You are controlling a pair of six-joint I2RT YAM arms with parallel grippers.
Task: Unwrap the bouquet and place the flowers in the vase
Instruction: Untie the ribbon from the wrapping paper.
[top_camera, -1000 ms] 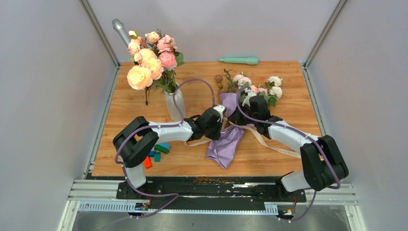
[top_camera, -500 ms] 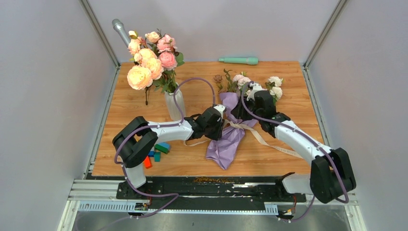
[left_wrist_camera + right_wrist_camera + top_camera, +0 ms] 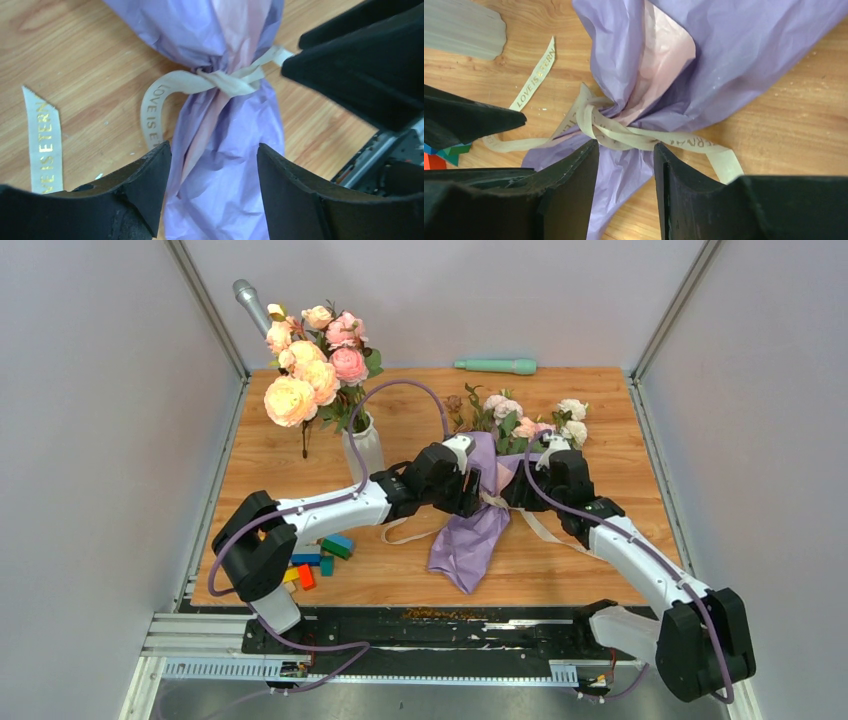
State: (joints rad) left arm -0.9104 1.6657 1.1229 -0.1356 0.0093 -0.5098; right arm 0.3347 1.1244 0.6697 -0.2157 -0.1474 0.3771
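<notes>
Looking down on the bouquet [image 3: 470,540] now: flat on the table [image 3: 620,440], about mid, paper tail toward the near edge, flowers [image 3: 510,415] toward the far edge. Not unwrapped yet, lilac outside, pink inner side showing at the fold. Tied at the waist w/ beige ribbon [image 3: 220,80], knot intact, loose ends trailing over the wood, gold lettering readable on one end.

Over to L hand [image 3: 214,148]: poised over the paper just beside the knot, fingers well apart, gripping nothing, lilac paper plain to see thru the gap. Can't tell if the tips touch the paper.

Then R hand [image 3: 626,145]: set at the knot from the opp. side, fingers apart too but narrower than L, ribbon strands and paper showing btwn them, nothing clamped. In the top view, both hands close together over the waist, almost tip to tip.

Far left: vase [image 3: 365,450] upright, just beside L arm, left of the bouquet and apart from it, already filled w/ bigger peach & pink blooms [image 3: 305,375]. Coloured blocks [image 3: 322,558] near the front-left of the table, by L arm.
</notes>
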